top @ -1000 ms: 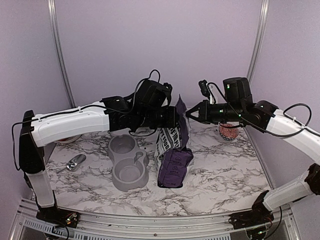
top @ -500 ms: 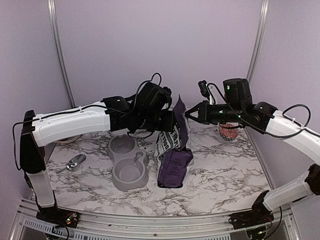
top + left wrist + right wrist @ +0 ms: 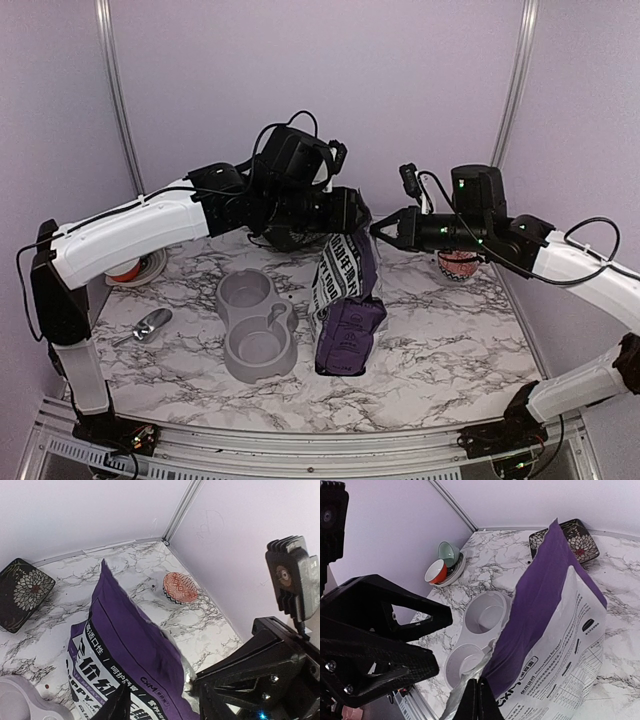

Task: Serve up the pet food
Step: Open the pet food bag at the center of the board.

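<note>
The purple-and-white pet food bag (image 3: 346, 318) stands upright at mid table, its top torn open with silver lining showing. No kibble shows; it is hidden inside the bag. My right gripper (image 3: 377, 229) is shut on the bag's torn top edge, as the right wrist view (image 3: 478, 701) shows. My left gripper (image 3: 357, 213) is open just above and behind the bag top. In the left wrist view (image 3: 162, 706) its fingers stand either side of the bag (image 3: 127, 640) without pinching it. The grey double bowl (image 3: 257, 326) lies just left of the bag and both cups look empty (image 3: 485, 614).
A metal scoop (image 3: 150, 327) lies at the front left. A red patterned bowl (image 3: 457, 265) stands at the back right behind my right arm. A black floral dish (image 3: 25, 592) sits at the back. Stacked red and green bowls (image 3: 442, 565) stand at the back left.
My left arm has lifted up and away from the bag top. The bag's raised purple flap still stands about as high. My right gripper has kept its hold.
</note>
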